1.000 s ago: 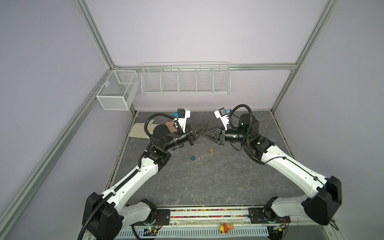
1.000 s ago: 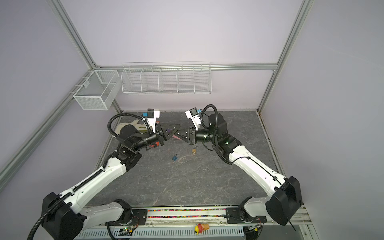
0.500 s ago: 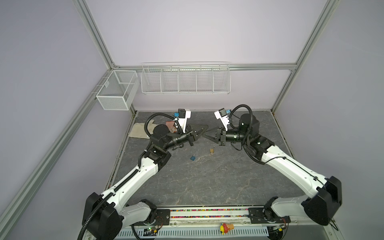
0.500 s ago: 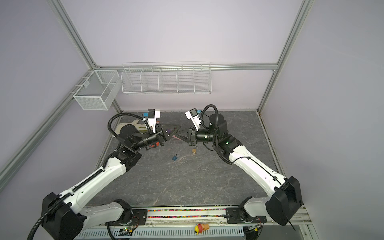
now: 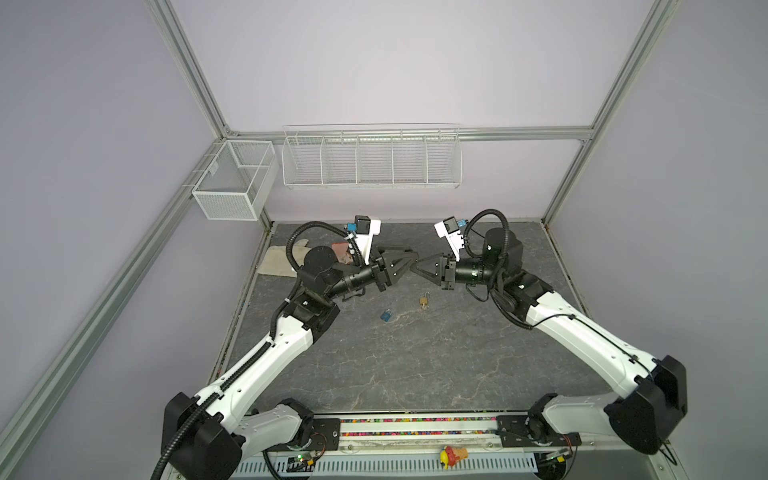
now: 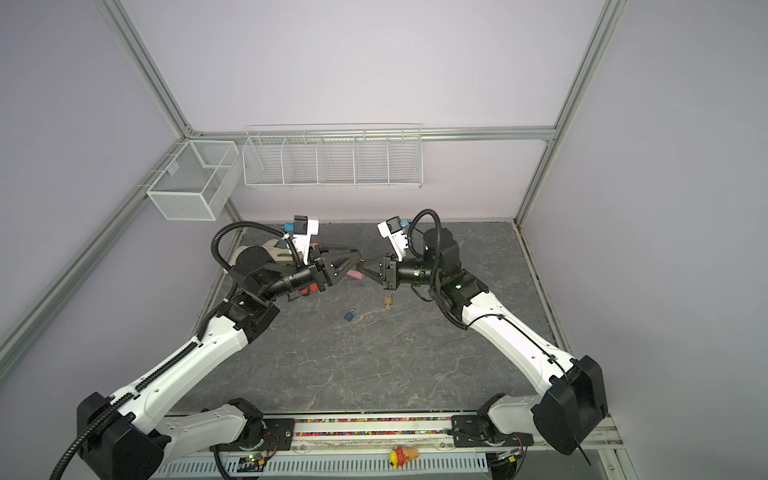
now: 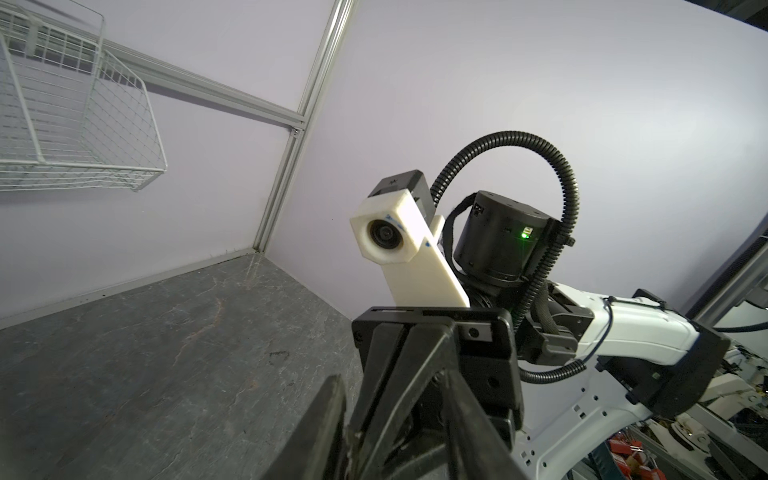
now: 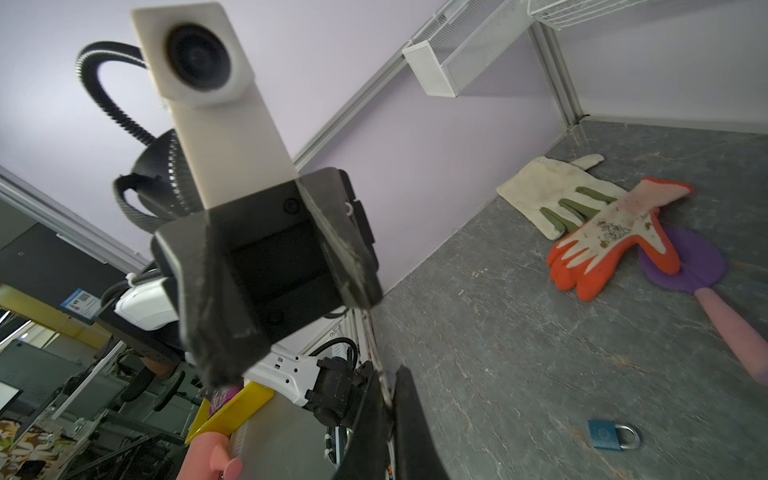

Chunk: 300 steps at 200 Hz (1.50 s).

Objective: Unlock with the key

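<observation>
Above the desk's (image 5: 415, 374) back middle, I have both arms bent high, wrists level, black triangular fingers nose to nose. The left gripper (image 5: 405, 262) stands parted; the right gripper (image 5: 417, 268) is clenched, any key hidden from me. A brass padlock (image 5: 424, 301) and a blue padlock (image 5: 386, 315) lie on the veined grey stone beneath.

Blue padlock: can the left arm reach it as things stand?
Probably yes. The blue padlock lies on bare table, apart from the brass padlock and nearer the robot's base than the left gripper, which is raised and open. Nothing stands between them.
</observation>
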Available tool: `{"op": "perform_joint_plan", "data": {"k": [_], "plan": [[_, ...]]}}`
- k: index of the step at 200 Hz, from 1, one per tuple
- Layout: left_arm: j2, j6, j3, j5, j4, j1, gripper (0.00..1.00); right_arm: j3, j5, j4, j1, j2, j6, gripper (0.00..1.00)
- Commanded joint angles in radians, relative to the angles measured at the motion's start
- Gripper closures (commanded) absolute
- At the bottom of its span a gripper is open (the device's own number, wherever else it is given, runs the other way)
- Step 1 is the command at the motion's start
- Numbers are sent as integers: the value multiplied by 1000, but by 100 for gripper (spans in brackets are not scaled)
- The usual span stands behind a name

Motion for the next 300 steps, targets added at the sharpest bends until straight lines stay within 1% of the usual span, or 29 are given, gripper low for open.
{"op": "perform_joint_plan", "data": {"k": [1, 14, 28, 39, 50, 58, 78, 80, 112, 143, 168, 202, 243, 300], "plan": [[-60, 26, 40, -147, -171, 3, 56, -42, 49, -95, -16, -29, -34, 94], [-75, 28, 38, -272, -290, 3, 53, -67, 82, -138, -16, -31, -37, 94], [-76, 34, 44, -397, -430, 3, 50, -113, 105, -142, -16, -33, -26, 94], [-61, 44, 48, -460, -522, 3, 50, -154, 140, -144, -17, -40, -3, 94], [-33, 35, 52, -527, -606, 2, 49, -188, 151, -140, -16, -40, 17, 94], [-8, 35, 56, -553, -651, 3, 49, -211, 154, -142, -16, -38, 27, 94], [65, 25, 55, -592, -725, 3, 46, -258, 186, -140, -14, -37, 61, 94], [74, 24, 56, -596, -730, 3, 46, -281, 191, -139, -14, -38, 62, 94], [207, 46, 59, -599, -750, 3, 44, -350, 298, -172, -1, -60, 79, 94], [366, 72, 119, -627, -799, -2, 42, -388, 356, -186, 0, -76, 83, 94], [500, 85, 198, -652, -873, -23, 42, -407, 358, -171, 2, -80, 79, 94], [642, 95, 256, -682, -903, -60, 43, -405, 356, -174, 3, -57, 74, 94], [702, 65, 256, -705, -906, -84, 43, -383, 363, -203, 4, -48, 37, 94], [723, -5, 206, -742, -895, -118, 43, -367, 364, -216, 4, -32, 17, 94]]}}
